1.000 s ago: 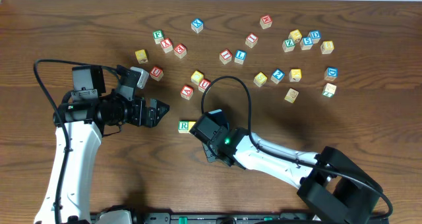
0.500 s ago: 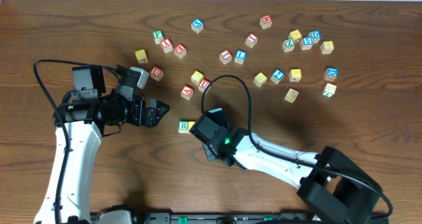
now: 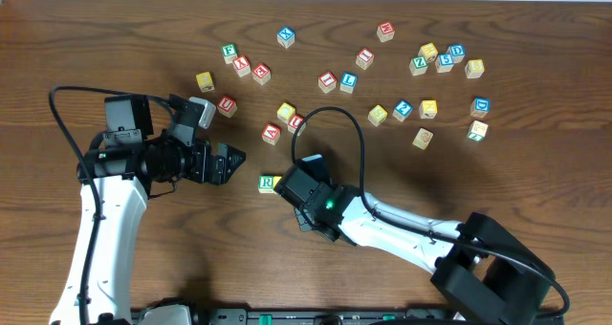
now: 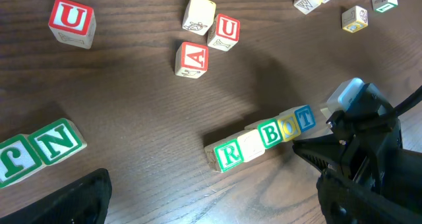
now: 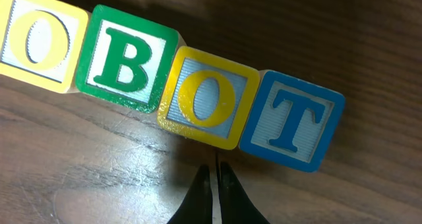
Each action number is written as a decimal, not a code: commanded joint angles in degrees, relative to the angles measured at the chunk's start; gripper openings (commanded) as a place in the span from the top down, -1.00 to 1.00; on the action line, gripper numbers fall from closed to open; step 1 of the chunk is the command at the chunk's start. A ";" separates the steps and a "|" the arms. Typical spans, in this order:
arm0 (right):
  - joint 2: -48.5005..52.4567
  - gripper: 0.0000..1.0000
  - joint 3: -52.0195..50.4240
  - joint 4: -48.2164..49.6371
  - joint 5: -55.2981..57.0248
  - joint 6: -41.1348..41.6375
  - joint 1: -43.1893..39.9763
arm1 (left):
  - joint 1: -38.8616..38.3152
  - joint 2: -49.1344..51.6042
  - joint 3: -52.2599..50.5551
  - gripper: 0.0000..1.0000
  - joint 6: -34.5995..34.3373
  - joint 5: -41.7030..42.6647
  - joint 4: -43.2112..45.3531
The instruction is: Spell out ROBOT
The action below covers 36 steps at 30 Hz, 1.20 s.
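Five cubes lie in a touching row that reads ROBOT. In the left wrist view they are the green R (image 4: 227, 155), a yellow cube (image 4: 249, 145), the green B (image 4: 270, 134), a yellow O (image 4: 288, 126) and the blue T (image 4: 305, 118). From the right wrist I see O (image 5: 36, 39), B (image 5: 125, 58), O (image 5: 208, 95) and T (image 5: 290, 122). My right gripper (image 5: 214, 170) is shut and empty, its tips just short of the second O. My left gripper (image 4: 217, 207) is open, empty and apart from the row. From overhead only the R (image 3: 267, 183) and part of the yellow cube next to it show beside the right wrist (image 3: 304, 193).
Loose cubes lie beyond the row: a red A (image 4: 192, 58), a red U (image 4: 226, 30), another red U (image 4: 70, 21) and a green N (image 4: 62, 140). Several more are scattered across the far side of the table (image 3: 445, 57). A black cable (image 3: 356, 139) arcs over the right arm.
The right wrist has edged slightly toward the far side of the table. The left arm and the cubes have not moved.
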 commanded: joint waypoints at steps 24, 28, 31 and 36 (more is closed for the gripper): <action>0.00 0.98 -0.02 1.22 2.62 -0.33 0.46 | 0.28 -0.31 0.57 -0.95 0.52 0.09 0.00; 0.00 0.98 -0.02 1.22 2.64 -0.35 0.46 | 0.28 -0.31 0.57 -0.96 0.52 0.09 0.00; 0.00 0.98 -0.02 1.22 2.80 -0.33 0.46 | 0.28 -0.31 0.57 -0.96 0.52 0.09 -0.02; 0.00 0.98 -0.02 1.38 2.86 -0.35 0.46 | 0.28 -0.31 0.57 -0.96 0.52 0.09 0.00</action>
